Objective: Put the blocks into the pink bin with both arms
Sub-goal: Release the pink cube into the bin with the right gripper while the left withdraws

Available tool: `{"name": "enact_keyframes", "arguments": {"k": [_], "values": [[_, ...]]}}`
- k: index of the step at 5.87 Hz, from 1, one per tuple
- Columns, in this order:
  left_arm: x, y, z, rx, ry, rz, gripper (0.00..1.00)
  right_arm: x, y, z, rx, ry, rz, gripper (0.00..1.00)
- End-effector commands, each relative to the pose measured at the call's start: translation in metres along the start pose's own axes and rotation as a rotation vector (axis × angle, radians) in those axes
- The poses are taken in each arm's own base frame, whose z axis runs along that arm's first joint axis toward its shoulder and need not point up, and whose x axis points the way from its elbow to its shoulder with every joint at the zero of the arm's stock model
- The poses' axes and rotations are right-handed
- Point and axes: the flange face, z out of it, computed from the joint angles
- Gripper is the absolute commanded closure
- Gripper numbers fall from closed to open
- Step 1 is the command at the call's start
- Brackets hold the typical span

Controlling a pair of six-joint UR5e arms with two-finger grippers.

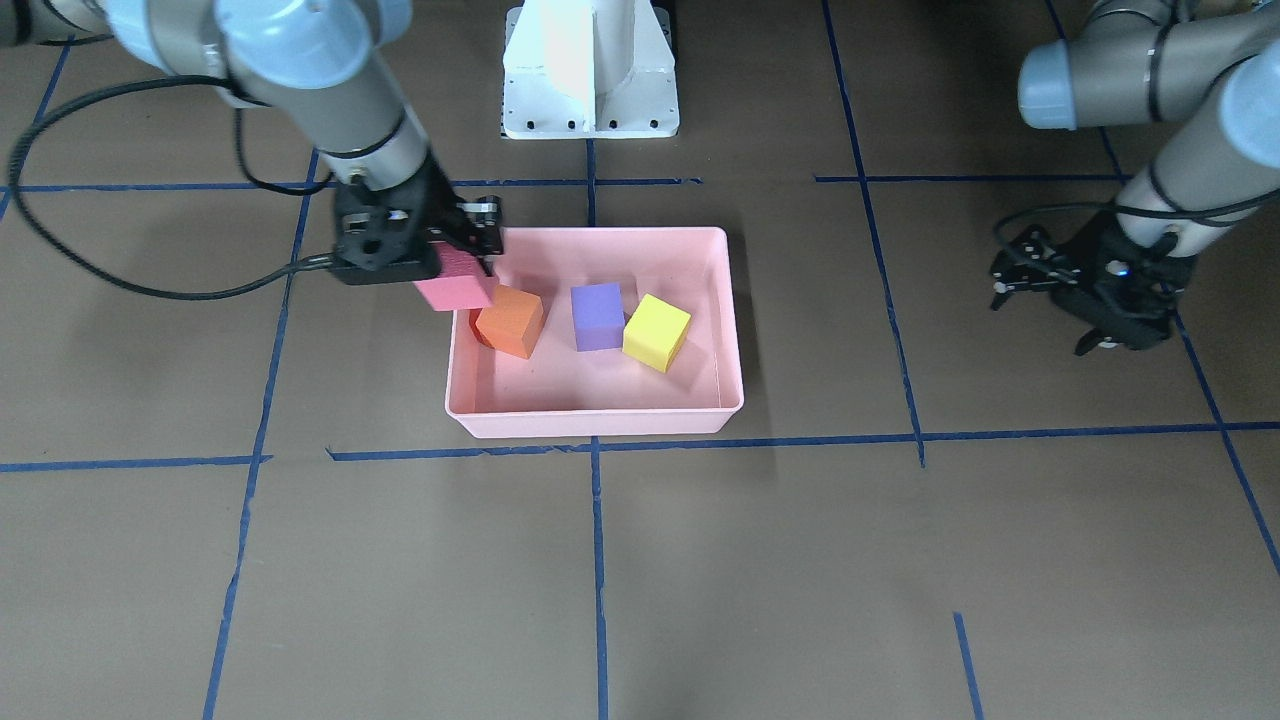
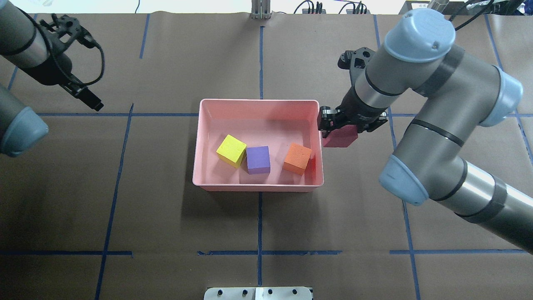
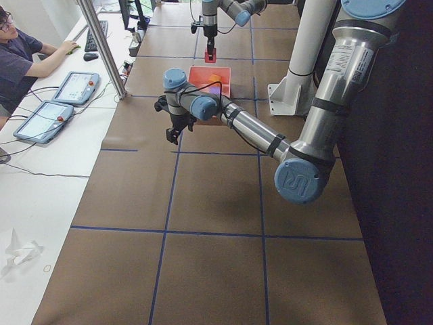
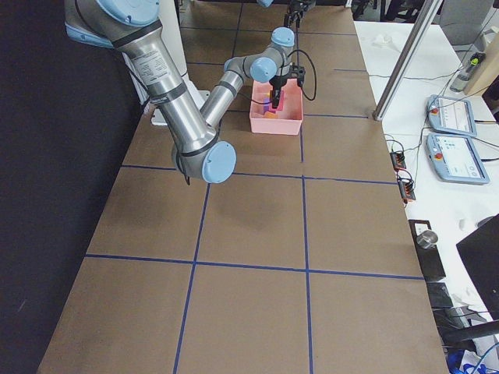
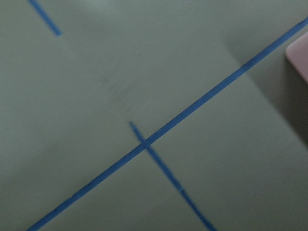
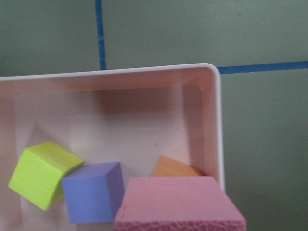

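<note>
The right claw [image 1: 462,262] is closed on the red-pink block [image 1: 455,280] and holds it above the surface [image 1: 800,600], right at the pink bin [image 1: 600,425]. The block hangs over the bin's near short wall rather than over its floor: in the wrist view that wall runs straight under it, and in the overhead view most of the block seems to sit outside the rim, though its height may exaggerate this.

The main risk is letting go here. The block could strike the rim, tip outward and land on the surface beside the bin. If it falls inward instead, it meets the orange block [image 1: 510,320], which sits just inside the wall, almost beneath the claw. A foam cube dropped on that tilted block could bounce or come to rest leaning on the rim. A short shift toward the bin's middle before opening would probably avoid both.

Past the orange block, further from the right claw, the purple block [image 1: 597,316] and the yellow block [image 1: 656,332] sit touching each other, so free floor lies mostly along the bin's long sides.

The left claw [image 1: 1042,312] hovers well beyond the bin's far end, jaws spread and empty, clear of the drop. The white pedestal base [image 1: 590,90] and blue tape lines [image 1: 597,560] do not obstruct anything.
</note>
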Motion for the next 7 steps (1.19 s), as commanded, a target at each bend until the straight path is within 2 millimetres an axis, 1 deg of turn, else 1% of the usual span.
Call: {"name": "enact_keyframes", "arguments": {"k": [1,2,3,4,5,6,7], "values": [[-0.055,0.072,0.002,0.004,0.021,-0.081,0.0,-0.083,-0.009,0.024,0.048,0.038,0.082,0.03],[-0.08,0.123,0.009,0.017,0.008,-0.104,0.0,-0.091,-0.01,0.029,0.076,0.053,0.076,0.0],[-0.108,0.158,-0.001,0.031,-0.016,-0.171,0.0,-0.079,-0.023,0.026,0.077,0.067,0.058,0.0],[-0.134,0.181,-0.012,0.037,-0.038,-0.241,0.0,-0.042,-0.05,0.024,0.063,0.09,0.019,0.0],[-0.148,0.209,-0.007,0.016,-0.046,-0.293,0.0,0.009,-0.084,0.008,0.024,0.082,-0.035,0.0],[-0.163,0.237,-0.013,0.012,-0.057,-0.307,0.0,0.057,-0.11,-0.005,0.01,0.083,-0.084,0.0],[-0.169,0.254,-0.018,-0.066,-0.048,-0.326,0.0,0.109,-0.137,-0.019,0.007,0.091,-0.14,0.0]]}}
